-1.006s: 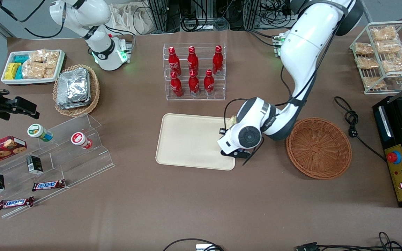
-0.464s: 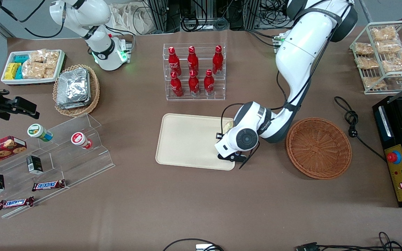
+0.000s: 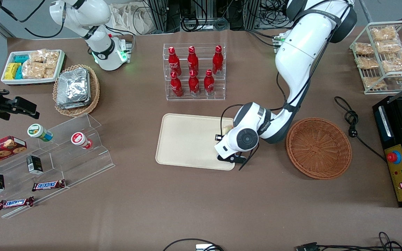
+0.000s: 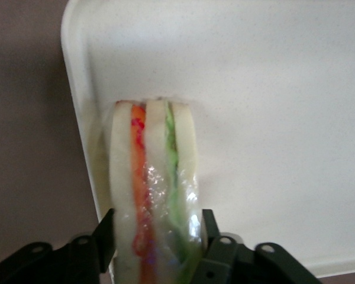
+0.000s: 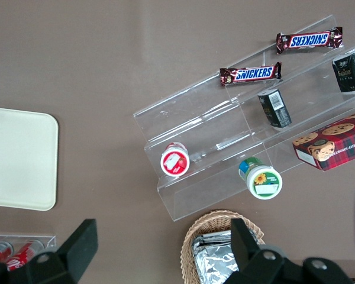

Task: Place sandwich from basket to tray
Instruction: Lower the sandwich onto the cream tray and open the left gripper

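The sandwich (image 4: 154, 177), pale bread with orange and green layers in clear wrap, stands on edge between my gripper's fingers. Its lower end rests on or just above the cream tray (image 4: 272, 118), close to the tray's rim. In the front view my gripper (image 3: 227, 136) hangs over the tray (image 3: 187, 139) at the edge nearest the basket, and a bit of the sandwich (image 3: 226, 129) shows beside the wrist. The orange-brown wicker basket (image 3: 319, 148) sits beside the tray toward the working arm's end and holds nothing.
A clear rack of red bottles (image 3: 194, 71) stands farther from the front camera than the tray. A black cable (image 3: 352, 122) and a black machine (image 3: 401, 150) lie past the basket. An acrylic step stand (image 3: 72, 146) with snacks lies toward the parked arm's end.
My gripper has moved a little further over the tray and lower, still holding the sandwich.
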You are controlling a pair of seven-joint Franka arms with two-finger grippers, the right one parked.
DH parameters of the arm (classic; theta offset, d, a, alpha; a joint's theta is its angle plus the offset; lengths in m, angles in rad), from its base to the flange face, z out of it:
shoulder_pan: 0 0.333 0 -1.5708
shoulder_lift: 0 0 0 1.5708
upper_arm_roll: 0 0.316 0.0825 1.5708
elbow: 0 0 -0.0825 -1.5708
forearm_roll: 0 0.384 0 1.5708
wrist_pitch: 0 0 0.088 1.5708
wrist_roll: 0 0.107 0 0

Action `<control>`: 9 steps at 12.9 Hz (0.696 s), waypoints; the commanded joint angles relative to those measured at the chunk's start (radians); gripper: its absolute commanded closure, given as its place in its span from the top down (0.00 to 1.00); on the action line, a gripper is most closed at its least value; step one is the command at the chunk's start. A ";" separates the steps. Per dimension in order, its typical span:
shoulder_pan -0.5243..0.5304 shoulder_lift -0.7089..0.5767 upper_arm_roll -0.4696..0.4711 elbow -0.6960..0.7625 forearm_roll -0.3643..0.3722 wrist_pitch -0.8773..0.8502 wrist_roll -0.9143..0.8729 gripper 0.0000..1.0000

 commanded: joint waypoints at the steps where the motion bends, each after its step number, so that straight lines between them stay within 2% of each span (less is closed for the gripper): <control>1: -0.006 0.008 0.004 0.037 -0.004 0.013 -0.011 1.00; 5: 0.020 -0.032 0.016 0.120 -0.108 0.004 -0.011 1.00; 7: 0.132 -0.093 0.008 0.115 -0.134 -0.008 -0.003 1.00; 9: 0.183 -0.175 0.013 0.113 -0.123 -0.086 0.004 1.00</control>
